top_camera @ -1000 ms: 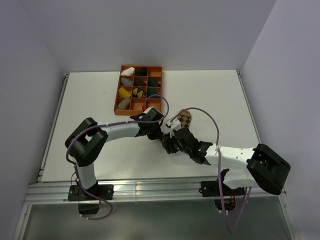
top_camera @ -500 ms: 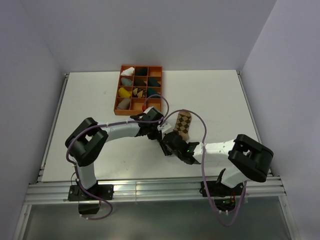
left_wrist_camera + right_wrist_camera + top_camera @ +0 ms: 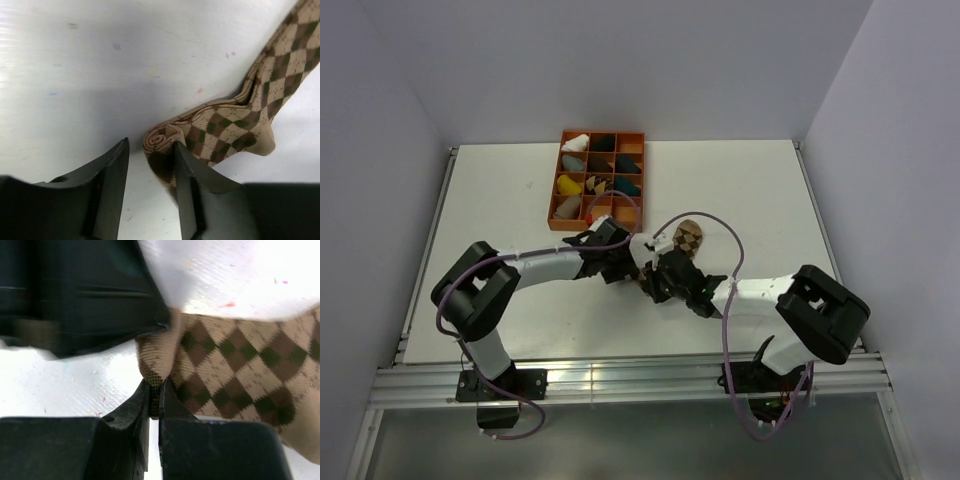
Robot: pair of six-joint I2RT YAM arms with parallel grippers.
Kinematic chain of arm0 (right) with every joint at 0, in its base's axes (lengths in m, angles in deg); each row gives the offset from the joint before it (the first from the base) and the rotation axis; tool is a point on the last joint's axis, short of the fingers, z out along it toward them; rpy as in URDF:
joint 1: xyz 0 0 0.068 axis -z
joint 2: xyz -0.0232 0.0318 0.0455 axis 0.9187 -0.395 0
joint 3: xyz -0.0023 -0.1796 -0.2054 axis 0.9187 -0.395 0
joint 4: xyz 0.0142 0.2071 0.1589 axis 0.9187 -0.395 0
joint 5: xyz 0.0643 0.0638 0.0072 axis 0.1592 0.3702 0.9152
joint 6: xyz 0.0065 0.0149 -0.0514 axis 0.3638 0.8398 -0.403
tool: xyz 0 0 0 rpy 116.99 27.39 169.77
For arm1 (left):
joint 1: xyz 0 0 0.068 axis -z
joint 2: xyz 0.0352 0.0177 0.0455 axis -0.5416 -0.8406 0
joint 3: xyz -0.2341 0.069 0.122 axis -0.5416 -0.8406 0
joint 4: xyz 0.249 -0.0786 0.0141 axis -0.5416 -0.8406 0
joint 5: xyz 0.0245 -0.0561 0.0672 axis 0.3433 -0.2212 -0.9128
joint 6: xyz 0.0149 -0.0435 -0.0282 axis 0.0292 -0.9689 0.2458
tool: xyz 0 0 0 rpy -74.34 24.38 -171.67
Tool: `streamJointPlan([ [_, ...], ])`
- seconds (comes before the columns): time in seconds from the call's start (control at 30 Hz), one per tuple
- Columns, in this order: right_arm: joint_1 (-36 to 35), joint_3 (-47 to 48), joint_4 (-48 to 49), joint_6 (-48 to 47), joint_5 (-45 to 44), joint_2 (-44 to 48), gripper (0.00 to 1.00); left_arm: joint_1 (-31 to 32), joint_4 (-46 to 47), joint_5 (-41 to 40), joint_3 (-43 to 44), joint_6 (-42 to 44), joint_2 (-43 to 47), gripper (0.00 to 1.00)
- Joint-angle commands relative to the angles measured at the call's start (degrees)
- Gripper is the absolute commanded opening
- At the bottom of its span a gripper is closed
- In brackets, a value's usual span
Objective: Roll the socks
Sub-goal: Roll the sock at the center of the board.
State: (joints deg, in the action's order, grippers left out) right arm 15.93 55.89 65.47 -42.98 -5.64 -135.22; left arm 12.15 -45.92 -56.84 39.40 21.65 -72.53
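Both fingers of the left gripper (image 3: 150, 150) stand apart, low in its wrist view, with the curled end of the argyle sock (image 3: 235, 125) between them, touching the finger at frame right. The sock lies flat on the white table (image 3: 75, 75), stretching to the upper right. The right gripper (image 3: 155, 390) is pinched tight on a fold of the sock's edge, low in its frame.

Lighting is bright, even, overhead. The table (image 3: 740, 180) overexposes white in the right wrist view; soft shadow crosses it in the left.
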Motion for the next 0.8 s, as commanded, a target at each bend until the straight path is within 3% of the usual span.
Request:
streamJointPlan([
  [0.0, 5.9, -2.0, 5.0, 5.5, 14.3, 2.0, 0.0, -0.9, 3.5, -1.5, -2.7, -1.4, 4.2, 0.54],
  [0.17, 12.2, -2.6, 8.7, 10.9, 26.2, -1.3, 0.0, -0.9, 7.1, -1.3, -6.1, -2.8, 6.5, 0.56],
  [0.47, 22.5, -6.8, 24.7, 23.5, 44.1, -12.1, 0.0, -0.8, 14.1, 0.0, -10.0, -4.1, 7.2, 0.55],
  [0.6, 25.8, -8.5, 33.8, 28.6, 48.4, -16.5, 0.0, -0.7, 16.9, 0.1, -11.1, -4.3, 7.6, 0.55],
  [0.77, 27.2, -8.9, 36.1, 30.8, 50.2, -19.2, 0.0, -0.5, 22.9, -1.3, -14.9, -4.3, 11.0, 0.57],
])
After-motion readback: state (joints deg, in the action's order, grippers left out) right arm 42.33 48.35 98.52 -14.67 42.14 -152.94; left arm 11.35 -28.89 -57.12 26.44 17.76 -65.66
